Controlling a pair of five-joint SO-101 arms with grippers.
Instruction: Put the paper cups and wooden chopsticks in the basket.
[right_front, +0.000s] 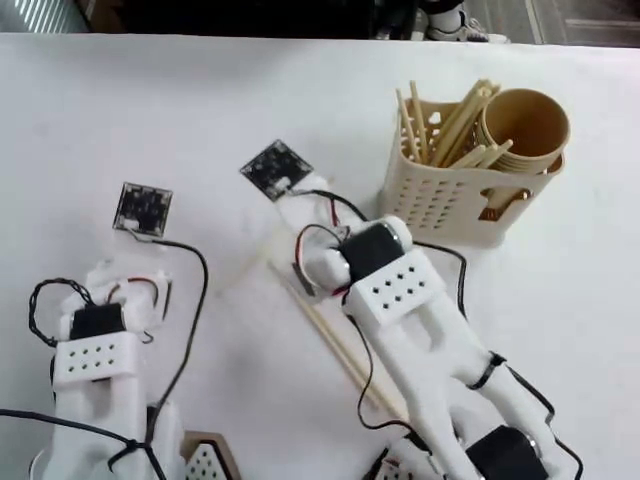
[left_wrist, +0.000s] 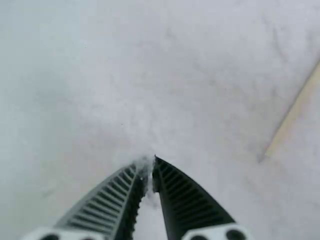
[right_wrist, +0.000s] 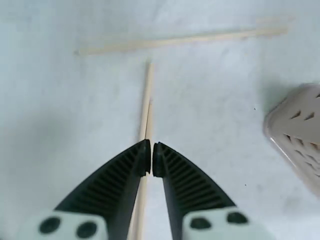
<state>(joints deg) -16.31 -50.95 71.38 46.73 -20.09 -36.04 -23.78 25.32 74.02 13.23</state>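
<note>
Hovering low over the table (right_front: 150, 100), the right claw (right_wrist: 151, 159) has its jaws almost together, just a sliver of gap at the tips, with nothing visibly clamped. A chopstick pair (right_wrist: 146, 105) lies flat directly under it, running along the line of the jaws and passing beneath the tips. A crosswise chopstick (right_wrist: 180, 40) lies just beyond the far end of the pair, apart from it. The basket (right_wrist: 300, 140) sits off to one side, near.

In the high view the same chopstick pair (right_front: 330, 335) runs diagonally under the right arm. The basket (right_front: 450, 205) stands upright near the arm, already holding stacked paper cups (right_front: 525, 125) and a bundle of chopsticks (right_front: 450, 115). The left claw (left_wrist: 150, 167) is closed on nothing, parked over bare table well away from the basket.

Step in hand, my read: grab the pair off the table. Tips for doing it well:
- The jaws are too closed to take the sticks, so open them first.
- The jaws line up with the sticks, so keep the wrist as it is to close across them, not along them.
- Come down until the tips touch the table. Sticks are thin and flat-lying, so a high close likely misses.
- Grip near the middle of the pair so it doesn't tip.
- Try for both sticks at once. If one rolls off, take it later.
- Tilt the pair upright for the drop, aiming at the gap beside the cups. The basket looks crowded, so a slanted entry could catch the rim.
</note>
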